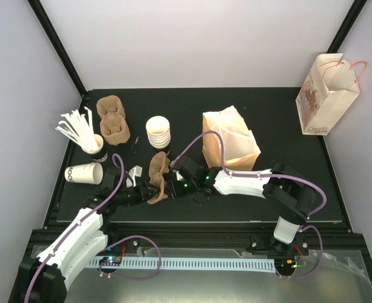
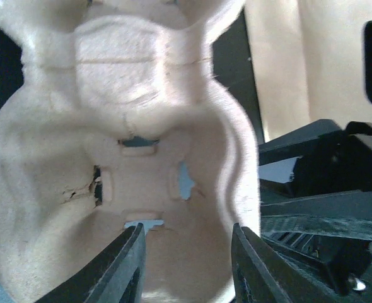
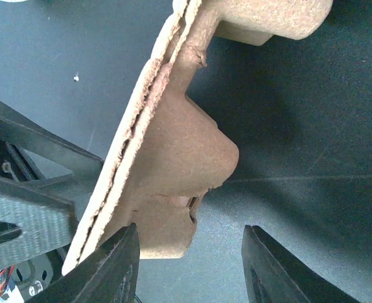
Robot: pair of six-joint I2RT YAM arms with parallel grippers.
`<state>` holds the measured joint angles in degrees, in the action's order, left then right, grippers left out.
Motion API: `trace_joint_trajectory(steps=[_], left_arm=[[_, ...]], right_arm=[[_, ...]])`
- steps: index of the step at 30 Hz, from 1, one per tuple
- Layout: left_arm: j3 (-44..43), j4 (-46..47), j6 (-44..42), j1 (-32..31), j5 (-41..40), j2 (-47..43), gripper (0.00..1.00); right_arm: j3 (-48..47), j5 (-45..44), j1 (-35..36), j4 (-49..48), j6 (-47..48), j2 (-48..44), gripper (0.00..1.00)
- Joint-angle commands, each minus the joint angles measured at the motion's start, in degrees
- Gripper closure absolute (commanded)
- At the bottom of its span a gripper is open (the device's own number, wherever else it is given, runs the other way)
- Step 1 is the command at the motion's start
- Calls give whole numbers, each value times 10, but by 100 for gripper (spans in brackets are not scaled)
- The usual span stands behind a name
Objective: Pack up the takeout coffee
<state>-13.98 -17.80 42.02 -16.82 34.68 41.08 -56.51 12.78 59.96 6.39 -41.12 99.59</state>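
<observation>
we see the left gripper (image 2: 187, 235) open at the end pocket of a brown moulded-pulp cup carrier (image 2: 142, 95) standing on edge on the black table (image 1: 268, 107). the right gripper (image 3: 191, 238) gapes wide, the carrier against one finger only. behind it stands a nested stack of white paper coffee cups (image 1: 159, 132) beside an open tan paper bag (image 1: 230, 139); at the left an upright cup (image 1: 96, 146) holds white flat stirrers (image 1: 75, 126), with a cup on its side (image 1: 85, 173) nearby.
</observation>
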Motion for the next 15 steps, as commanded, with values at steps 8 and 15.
trace_joint_trajectory(steps=[8, 15], left_arm=[[-21, 38, -20, 5, 54, -12, 53], [-24, 42, -46, 4, 68, 23, 53]], right_arm=[[-31, 11, -3, 1, 14, 8, 52], [-40, 13, -3, 7, 17, 12, 52]])
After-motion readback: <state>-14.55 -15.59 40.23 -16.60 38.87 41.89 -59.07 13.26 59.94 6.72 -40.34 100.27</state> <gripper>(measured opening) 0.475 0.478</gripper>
